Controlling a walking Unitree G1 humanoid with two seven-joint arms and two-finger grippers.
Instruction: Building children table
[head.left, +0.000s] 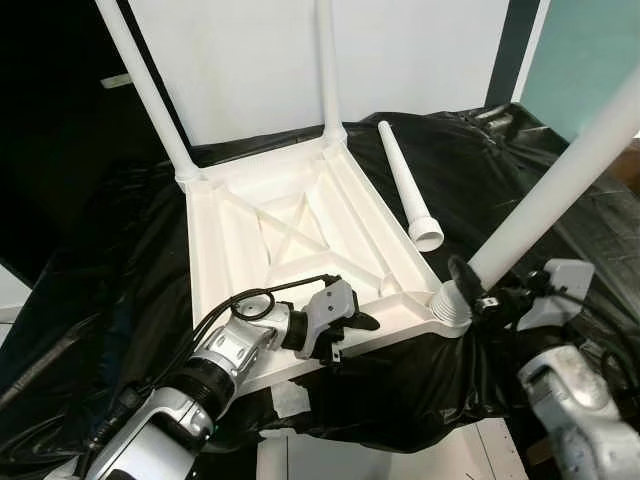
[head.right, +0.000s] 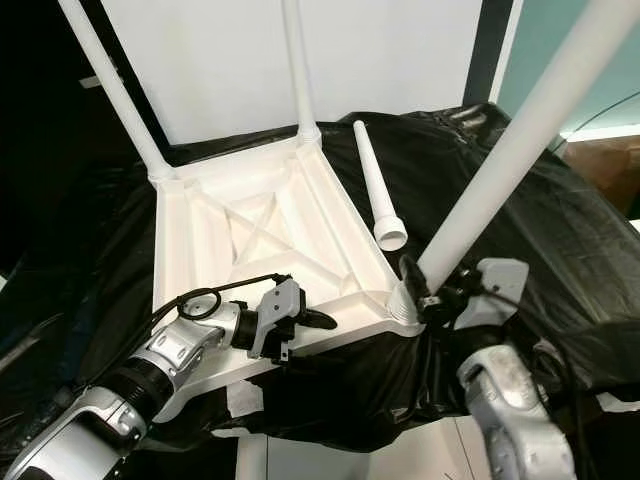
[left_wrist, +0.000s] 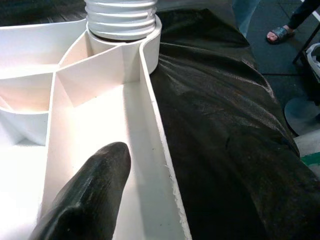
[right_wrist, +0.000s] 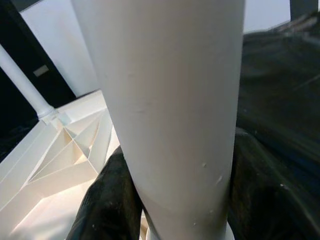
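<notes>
The left arm reaches forward from the lower left, its left gripper (head.left: 352, 330) lying low with the black fingers (left_wrist: 95, 190) pointing ahead (whether parted or closed cannot be told). The right arm rises from the lower right, and the right gripper (head.left: 470, 290) has its fingers (right_wrist: 107, 200) clamped either side of a white leg (right_wrist: 170, 115).

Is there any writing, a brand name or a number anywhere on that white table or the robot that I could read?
None can be read.
The upturned white tabletop, the leg held by the right gripper and the loose leg lying on the black sheet are plain white.
The left gripper, resting on the tabletop's near edge, bears no legible mark.
</notes>
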